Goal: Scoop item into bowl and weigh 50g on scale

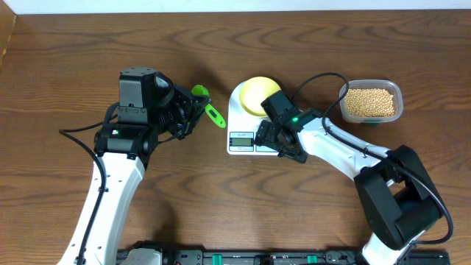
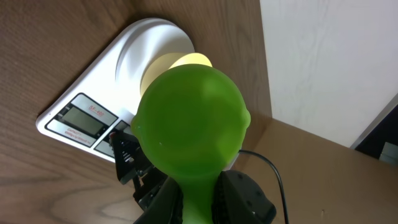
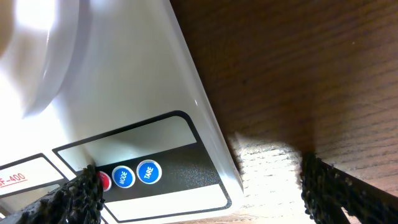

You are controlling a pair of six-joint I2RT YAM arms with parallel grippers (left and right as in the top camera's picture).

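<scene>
Overhead view: the scale (image 1: pixel 237 110) is set at table centre w/ the bowl (image 1: pixel 254 92) on its platform; no beans are seen in the bowl, though part is hidden by the right arm (image 1: pixel 338 151); the beans (image 1: pixel 370 101) are kept in a clear container (image 1: pixel 399 96) at far right, well apart from the bowl. The green scoop (image 1: pixel 212 112) is pinched in the left gripper (image 1: pixel 196 110), jaws pressed together on it, just left of the scale. The right gripper (image 1: pixel 288 147) is spread wide over the scale's button end; the step is judged to be a button press, prob. tare; one fingertip only should be brought straight down, lightly, so the scale isn't shifted. Only in the right wrist view is the finger (image 3: pixel 81 193) seen right by the red button (image 3: pixel 103 181), w/ the TARE button (image 3: pixel 148 172) two along, so a small sideways correction may be needed. Only in the left wrist view is the display (image 2: pixel 84 119) seen close up; no digits can be made out.
</scene>
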